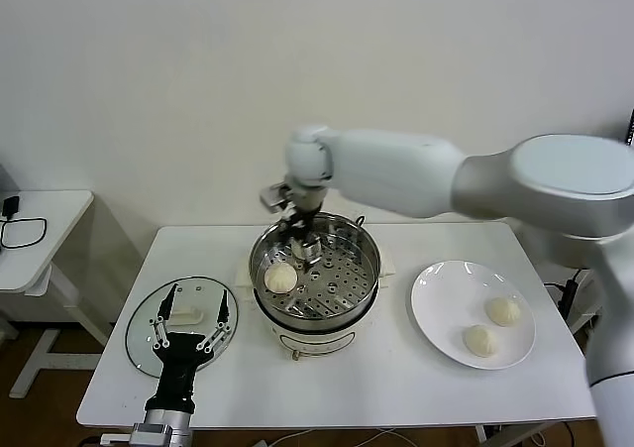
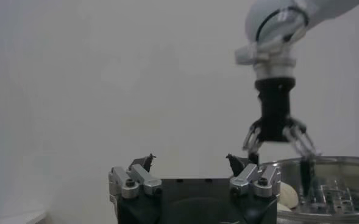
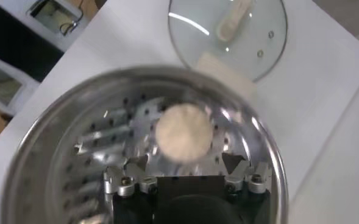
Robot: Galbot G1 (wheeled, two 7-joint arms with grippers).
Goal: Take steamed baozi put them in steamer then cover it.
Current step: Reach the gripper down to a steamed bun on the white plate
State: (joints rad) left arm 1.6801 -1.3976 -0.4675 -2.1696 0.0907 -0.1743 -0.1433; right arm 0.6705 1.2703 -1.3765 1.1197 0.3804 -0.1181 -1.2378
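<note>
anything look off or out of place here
Nothing stands out. Two baozi sit in the steamer under the open right pincer, two wait on the plate, and the glass lid lies flat beneath the left pincer.

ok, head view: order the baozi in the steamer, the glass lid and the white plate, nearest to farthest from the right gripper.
Right gripper hangs open over the steamer.
1. Baozi in the steamer, just below it.
2. Glass lid, on the table to the robot's left.
3. White plate, to its right, farther than the lid.
</note>
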